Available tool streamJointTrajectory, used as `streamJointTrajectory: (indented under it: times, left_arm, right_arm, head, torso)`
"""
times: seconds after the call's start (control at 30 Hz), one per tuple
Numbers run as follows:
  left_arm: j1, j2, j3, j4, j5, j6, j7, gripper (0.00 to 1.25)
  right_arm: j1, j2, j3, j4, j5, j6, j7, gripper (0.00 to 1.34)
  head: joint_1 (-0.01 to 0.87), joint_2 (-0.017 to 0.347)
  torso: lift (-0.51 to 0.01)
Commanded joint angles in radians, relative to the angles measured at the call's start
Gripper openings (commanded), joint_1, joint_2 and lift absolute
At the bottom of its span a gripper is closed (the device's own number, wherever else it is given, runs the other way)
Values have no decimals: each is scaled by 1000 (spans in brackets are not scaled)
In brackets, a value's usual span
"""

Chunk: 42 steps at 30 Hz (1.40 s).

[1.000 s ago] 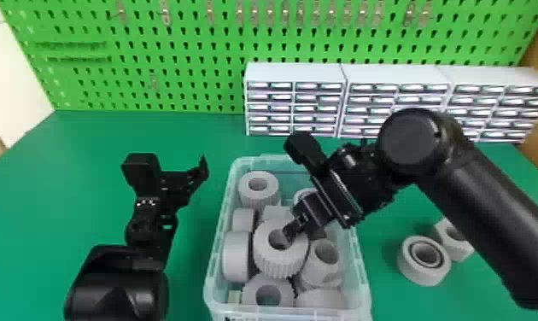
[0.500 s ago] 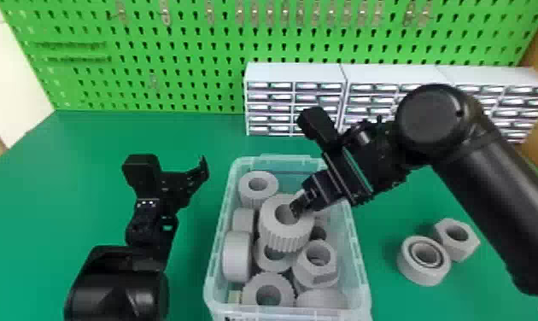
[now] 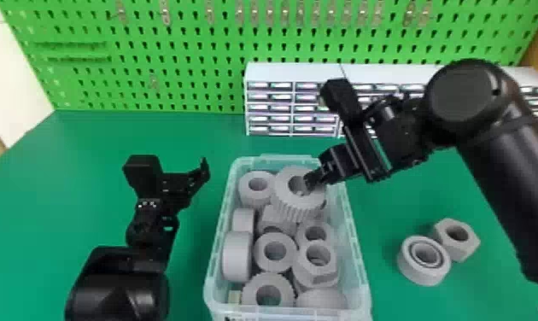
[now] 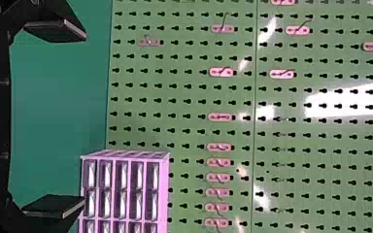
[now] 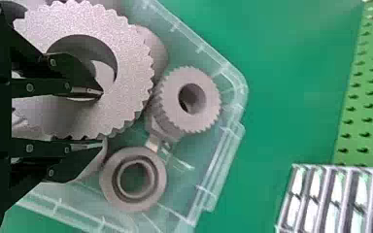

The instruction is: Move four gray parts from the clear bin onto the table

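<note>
Risen since last frame: large spur gear (image 3: 283, 188). Right pincer (image 3: 308, 183) narrow on its wall, one finger in the bore, above clear bin (image 3: 287, 313). Rightward of pincer, robot side: bearing ring (image 3: 422, 273), hex nut (image 3: 464, 248) on table (image 3: 392, 205); likely swing that way.

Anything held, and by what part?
The right claw grips the large gray plastic gear by its wall, one finger in the hole, one outside. Left claw: nothing.

No words, numbers or signs can be read. Dark print (image 3: 234, 318) shows on the near wall of the clear bin (image 3: 289, 314), toward its left corner, cut off and too blurred to make out.
</note>
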<state>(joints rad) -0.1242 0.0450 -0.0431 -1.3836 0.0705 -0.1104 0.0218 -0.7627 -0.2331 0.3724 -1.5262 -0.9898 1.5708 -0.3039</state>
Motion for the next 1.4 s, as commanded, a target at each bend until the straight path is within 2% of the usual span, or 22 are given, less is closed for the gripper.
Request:
streamJointTrajectory:
  times: [0.0, 1.1, 1.37]
  left_arm:
    - [0, 0, -1, 0, 0, 0, 1, 1146]
    - [1, 0, -1, 1, 2, 9, 1, 1146]
    - [1, 0, 0, 1, 2, 9, 1, 1146]
  right_arm:
    - [8, 0, -58, -11, 25, 1, 0, 339]
    - [53, 5, -288, -40, 161, 1, 0, 339]
    - [65, -2, -333, -42, 192, 1, -1, 341]
  head:
    - [693, 72]
    - [693, 72]
    - [693, 72]
  torso:
    - [-52]
    - [-52]
    - [-52]
